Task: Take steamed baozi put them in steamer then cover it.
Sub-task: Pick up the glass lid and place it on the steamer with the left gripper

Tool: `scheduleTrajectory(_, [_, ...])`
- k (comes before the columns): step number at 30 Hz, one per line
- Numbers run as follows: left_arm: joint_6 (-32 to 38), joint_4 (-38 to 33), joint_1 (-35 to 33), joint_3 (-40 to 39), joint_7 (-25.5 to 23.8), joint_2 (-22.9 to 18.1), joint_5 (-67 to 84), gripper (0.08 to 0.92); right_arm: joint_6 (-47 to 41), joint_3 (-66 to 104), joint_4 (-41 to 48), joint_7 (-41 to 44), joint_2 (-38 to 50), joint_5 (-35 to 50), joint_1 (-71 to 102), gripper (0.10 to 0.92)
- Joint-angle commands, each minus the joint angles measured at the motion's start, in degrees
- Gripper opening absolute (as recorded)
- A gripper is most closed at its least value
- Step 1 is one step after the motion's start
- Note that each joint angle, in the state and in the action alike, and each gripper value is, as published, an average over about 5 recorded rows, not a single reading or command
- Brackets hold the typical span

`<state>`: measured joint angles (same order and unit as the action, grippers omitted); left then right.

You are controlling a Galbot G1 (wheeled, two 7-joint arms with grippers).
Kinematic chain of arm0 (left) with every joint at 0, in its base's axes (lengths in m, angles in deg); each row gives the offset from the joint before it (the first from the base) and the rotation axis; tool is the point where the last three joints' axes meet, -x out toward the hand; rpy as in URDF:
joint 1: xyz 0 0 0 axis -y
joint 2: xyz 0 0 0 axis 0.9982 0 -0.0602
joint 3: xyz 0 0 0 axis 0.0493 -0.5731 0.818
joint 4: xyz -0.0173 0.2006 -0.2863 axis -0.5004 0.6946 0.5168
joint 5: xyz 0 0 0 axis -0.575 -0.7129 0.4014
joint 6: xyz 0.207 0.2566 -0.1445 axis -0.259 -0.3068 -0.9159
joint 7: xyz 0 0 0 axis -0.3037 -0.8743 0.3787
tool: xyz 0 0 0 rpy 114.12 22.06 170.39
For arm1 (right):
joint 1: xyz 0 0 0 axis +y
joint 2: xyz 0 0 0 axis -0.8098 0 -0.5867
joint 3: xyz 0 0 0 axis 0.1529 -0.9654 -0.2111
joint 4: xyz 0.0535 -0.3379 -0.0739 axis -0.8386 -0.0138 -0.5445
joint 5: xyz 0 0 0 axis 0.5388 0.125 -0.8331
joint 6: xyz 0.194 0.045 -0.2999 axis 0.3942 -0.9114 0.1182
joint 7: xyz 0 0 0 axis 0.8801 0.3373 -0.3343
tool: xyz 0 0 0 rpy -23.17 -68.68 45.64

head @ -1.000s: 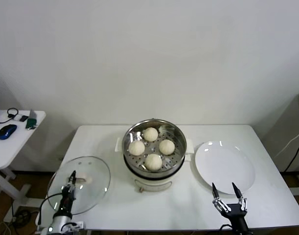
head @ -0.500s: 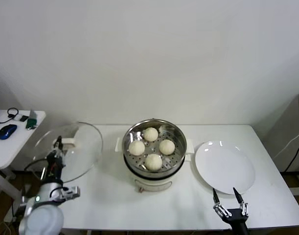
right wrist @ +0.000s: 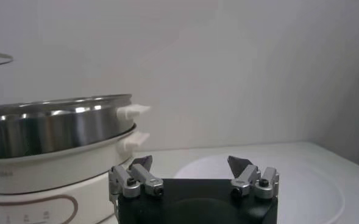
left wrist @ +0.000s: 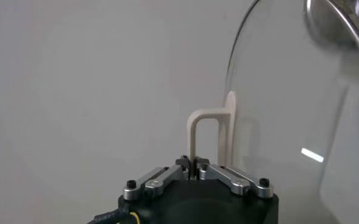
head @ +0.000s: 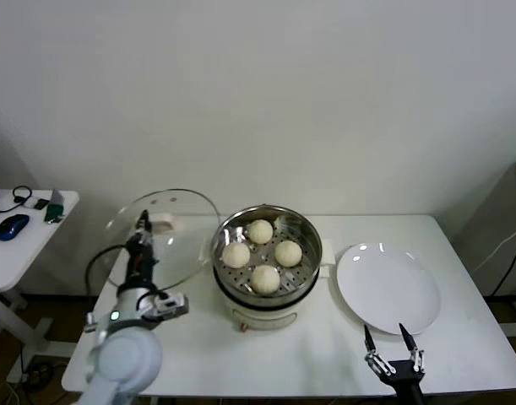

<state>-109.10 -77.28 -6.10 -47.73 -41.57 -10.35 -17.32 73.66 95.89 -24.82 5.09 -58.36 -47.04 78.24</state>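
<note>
Several cream-white baozi (head: pixel 265 278) lie in the shiny steel steamer (head: pixel 309 234), which stands on its white pot base at the table's middle. The clear glass cover (head: pixel 177 245) hangs tilted on edge just left of the steamer, off the table. My left gripper (head: pixel 143 230) is shut on the cover's white handle (left wrist: pixel 205 130); in the left wrist view the jaws pinch the handle's thin leg, with the glass (left wrist: pixel 289 128) beside it. My right gripper (head: pixel 391 341) stands open and empty at the table's front edge, below the plate.
A flat white plate (head: pixel 388 287) lies right of the steamer. In the right wrist view the steamer's wall (right wrist: pixel 51 128) and the plate (right wrist: pixel 301 176) lie ahead. A small side table (head: pixel 4 249) with a blue mouse (head: pixel 12 225) stands at far left.
The left arm lifted the cover off the table's front left, tipped it upright and carried it right, up beside the steamer. The right gripper sank slightly toward the front edge, still open.
</note>
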Motion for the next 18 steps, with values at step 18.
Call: scheduleTrajectory(18, [-6.3, 20.9, 17.5, -26.4, -9.4, -29.2, -21.7, 0.142, 3.9, 0.1, 5.3, 0.0, 1.0, 1.2, -2.9, 0.823])
